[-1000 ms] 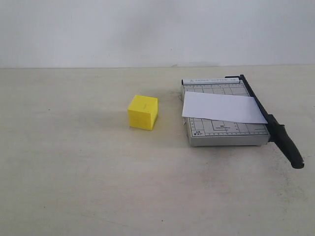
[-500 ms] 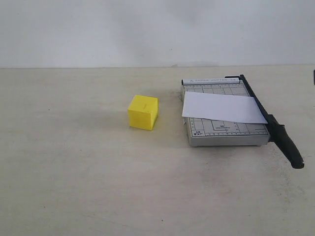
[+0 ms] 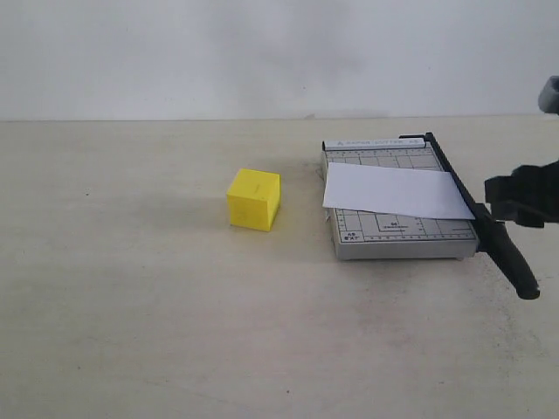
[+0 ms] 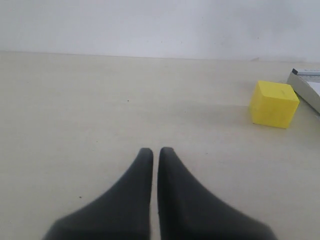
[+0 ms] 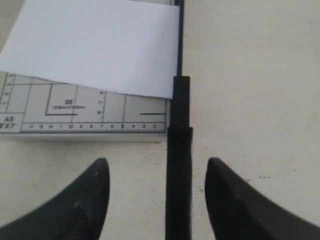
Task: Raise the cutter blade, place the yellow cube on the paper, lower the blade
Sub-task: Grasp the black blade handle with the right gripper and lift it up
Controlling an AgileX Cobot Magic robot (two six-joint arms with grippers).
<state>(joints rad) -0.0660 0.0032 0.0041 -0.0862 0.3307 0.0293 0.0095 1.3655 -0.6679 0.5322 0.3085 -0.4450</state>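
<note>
Right hand (image 5: 157, 162) is released — fingers spread either side of the cutter blade (image 5: 179, 150), whose handle lies lowered between them. The paper (image 5: 95, 45) lies on the grey board (image 5: 75, 112) just beyond its fingertips. Left hand (image 4: 155, 151) is clenched, empty — yellow cube (image 4: 273, 104) on the bench (image 4: 75, 125) well ahead of it.

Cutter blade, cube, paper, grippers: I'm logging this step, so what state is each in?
Cutter blade: down, flat along the grey board edge.
Yellow cube: on the table, apart from the board.
Paper: flat on the board, slightly skewed.
Left gripper: shut, empty.
Right gripper: open, straddling the blade's handle.
</note>
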